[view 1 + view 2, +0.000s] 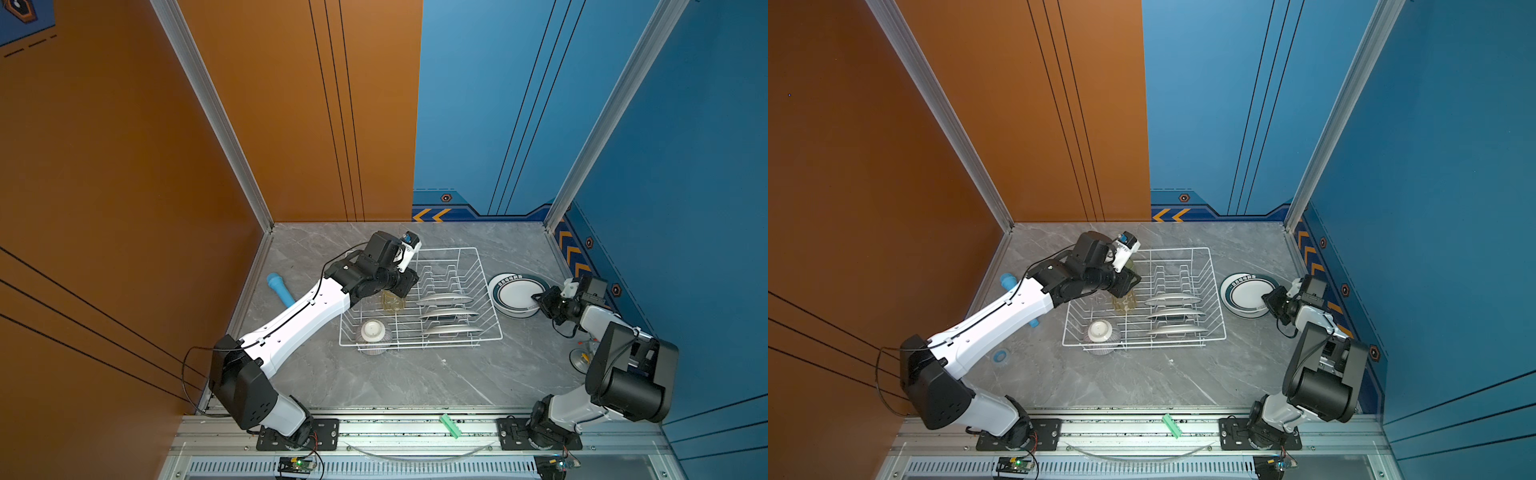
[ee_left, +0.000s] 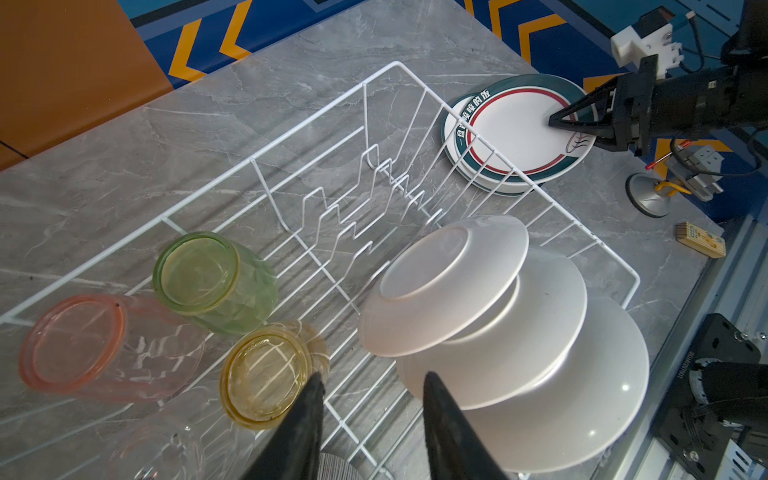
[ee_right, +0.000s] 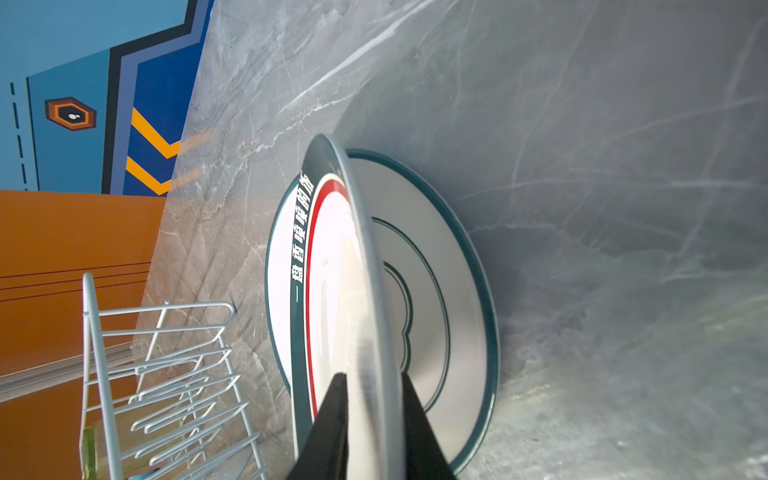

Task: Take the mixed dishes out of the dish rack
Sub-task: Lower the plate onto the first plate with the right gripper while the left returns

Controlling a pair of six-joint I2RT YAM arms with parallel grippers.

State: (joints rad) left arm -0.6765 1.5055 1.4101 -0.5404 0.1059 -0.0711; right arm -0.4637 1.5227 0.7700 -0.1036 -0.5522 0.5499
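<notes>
**Plate at the stack, right side; rack only part-unloaded**

Table: grey marble-look, takes whatever comes out.

Rack sits mid-table, far slots bare. Three plates stand on edge in its near-right slots. The wires keep them apart & upright, prob. for draining.

Stack of two plates lies just right of the rack. It is likely the drop spot, being within the right arm's easy reach. Top plate tilts up off the lower one on the arm's side, so it isn't fully set down.

Tumblers crowd the rack's left part, seemingly inverted: pink, green, yellow. Bowl sits foot-up at the near-left corner.

R gripper: jaws narrow, straddling the top plate's rim. Pinching or slack, can't tell.

L gripper: jaws partly apart, nothing btwn them, poised by the yellow tumbler, which is prob. the next pick.

Writing: white Chinese characters on the top plate's teal band, not legible w/ certainty.
</notes>
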